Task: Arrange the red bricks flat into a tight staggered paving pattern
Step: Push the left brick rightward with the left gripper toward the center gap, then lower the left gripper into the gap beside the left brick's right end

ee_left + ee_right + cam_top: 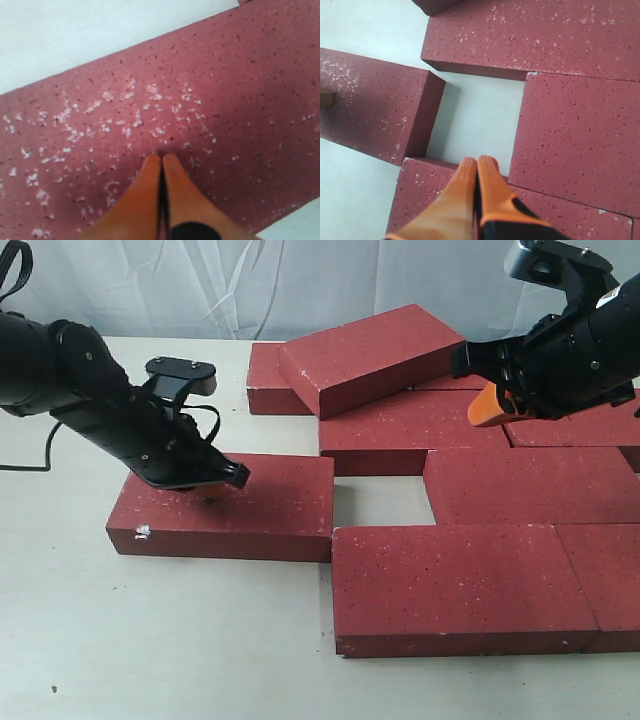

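Over on the left of the pale counter [150, 640], one red brick [270, 510] lies flat, apart from most of the others, with the black left arm [110, 415] leaning down onto it. The left jaws are pressed fully together with nothing between them. Their orange fingers [145, 195] have their tips against the brick's speckled top face, near its middle.

That brick's near right corner meets, or all but meets, the back left corner of the big front brick [460, 585]. Another brick [605, 580] sits tight against the front brick's right end. Behind them a middle-row brick [530, 485] lies flat, offset from the joint in front, and further back lies a long brick [400, 430].

A rectangle of bare counter [385, 502] shows between these bricks and the one on the left.

At the back, a tilted brick [375, 355] rests askew on top of the laid ones, partly covering a back-left brick [262, 380]. One more brick [590, 425] lies under the right arm [590, 345].

The right arm hangs above the paving. The right jaws are closed tight on nothing, and their orange fingers [462, 195] sit side by side, pointing toward the bare patch
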`<control>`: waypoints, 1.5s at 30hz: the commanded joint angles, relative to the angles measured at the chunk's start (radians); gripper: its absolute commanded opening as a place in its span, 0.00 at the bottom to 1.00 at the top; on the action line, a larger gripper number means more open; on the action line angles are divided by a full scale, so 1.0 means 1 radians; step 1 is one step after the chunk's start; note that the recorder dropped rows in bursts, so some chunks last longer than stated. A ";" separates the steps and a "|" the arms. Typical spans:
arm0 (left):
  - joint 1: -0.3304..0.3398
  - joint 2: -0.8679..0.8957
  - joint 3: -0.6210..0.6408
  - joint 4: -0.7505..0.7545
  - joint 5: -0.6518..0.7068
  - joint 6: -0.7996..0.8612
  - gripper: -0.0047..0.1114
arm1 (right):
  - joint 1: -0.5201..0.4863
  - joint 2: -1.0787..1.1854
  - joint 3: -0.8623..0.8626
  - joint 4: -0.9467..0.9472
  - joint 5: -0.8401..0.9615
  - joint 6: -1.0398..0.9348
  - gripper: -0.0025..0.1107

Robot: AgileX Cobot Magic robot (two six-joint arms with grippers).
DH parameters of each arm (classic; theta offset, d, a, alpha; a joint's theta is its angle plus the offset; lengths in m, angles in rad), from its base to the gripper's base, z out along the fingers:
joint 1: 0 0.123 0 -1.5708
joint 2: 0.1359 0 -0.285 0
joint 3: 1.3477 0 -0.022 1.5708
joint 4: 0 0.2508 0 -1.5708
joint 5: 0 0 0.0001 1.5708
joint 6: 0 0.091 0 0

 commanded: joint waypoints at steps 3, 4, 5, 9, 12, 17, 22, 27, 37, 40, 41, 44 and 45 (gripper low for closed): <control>-0.006 0.009 0.008 -0.062 0.013 -0.008 0.04 | -0.002 0.000 -0.004 -0.001 -0.007 -0.005 0.02; -0.002 0.009 0.008 -0.062 0.006 -0.015 0.04 | -0.002 0.000 -0.004 -0.001 -0.007 -0.005 0.02; 0.006 0.009 0.008 -0.055 -0.002 -0.032 0.04 | -0.002 0.000 -0.004 -0.001 -0.007 -0.005 0.02; 0.037 -0.005 0.008 -0.043 -0.012 -0.059 0.04 | -0.002 0.000 -0.004 -0.001 -0.007 -0.005 0.02; 0.046 -0.042 0.000 -0.038 -0.007 -0.052 0.04 | -0.002 0.000 -0.004 -0.001 -0.007 -0.005 0.02; 0.046 -0.116 -0.021 -0.001 0.048 -0.017 0.04 | -0.002 0.000 -0.004 -0.001 -0.005 -0.005 0.02; 0.046 -0.172 -0.021 -0.037 0.129 0.161 0.04 | -0.002 0.000 -0.004 -0.017 -0.001 -0.005 0.02; 0.012 -0.162 -0.021 -0.078 0.261 0.337 0.04 | -0.002 0.000 -0.004 -0.017 -0.001 -0.005 0.02; -0.175 -0.021 -0.006 0.025 0.257 0.427 0.04 | -0.002 0.000 -0.004 -0.017 -0.011 -0.005 0.02; -0.182 0.018 -0.006 0.024 0.224 0.427 0.04 | -0.002 0.000 -0.004 -0.017 -0.011 -0.005 0.02; -0.182 0.032 -0.006 0.024 0.212 0.429 0.04 | -0.002 0.000 -0.004 -0.017 -0.011 -0.005 0.02; -0.182 0.047 -0.006 0.020 0.188 0.429 0.04 | -0.002 0.000 -0.004 -0.017 -0.011 -0.005 0.02; -0.182 0.047 -0.006 0.017 0.177 0.429 0.04 | -0.002 0.000 -0.004 -0.017 -0.011 -0.005 0.02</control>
